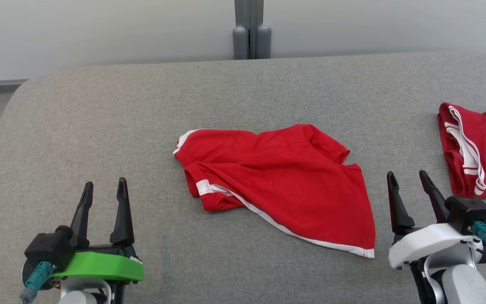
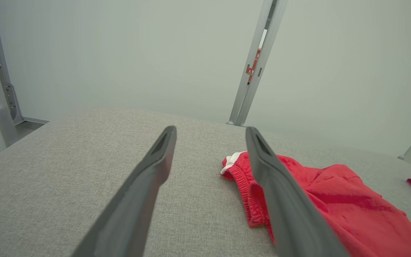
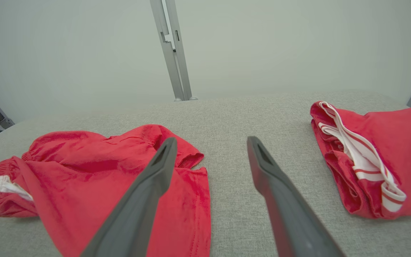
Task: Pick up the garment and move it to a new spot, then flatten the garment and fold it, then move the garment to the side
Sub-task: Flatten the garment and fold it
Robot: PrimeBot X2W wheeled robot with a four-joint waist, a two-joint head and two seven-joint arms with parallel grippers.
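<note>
A red garment (image 1: 285, 177) with white trim lies rumpled in the middle of the grey padded table (image 1: 141, 109); it looks like a pair of shorts, waistband to the left. The left wrist view has this garment (image 2: 334, 200) at its right, and the right wrist view has the garment (image 3: 95, 178) at its left. My left gripper (image 1: 104, 188) stands open near the table's front left, apart from the cloth. My right gripper (image 1: 409, 177) stands open at the front right, just right of the garment's hem. Neither holds anything.
A second red garment (image 1: 475, 147) with white stripes lies folded at the table's right edge, also seen as the folded garment (image 3: 369, 157) in the right wrist view. A grey post (image 1: 249, 29) rises behind the table against a pale wall.
</note>
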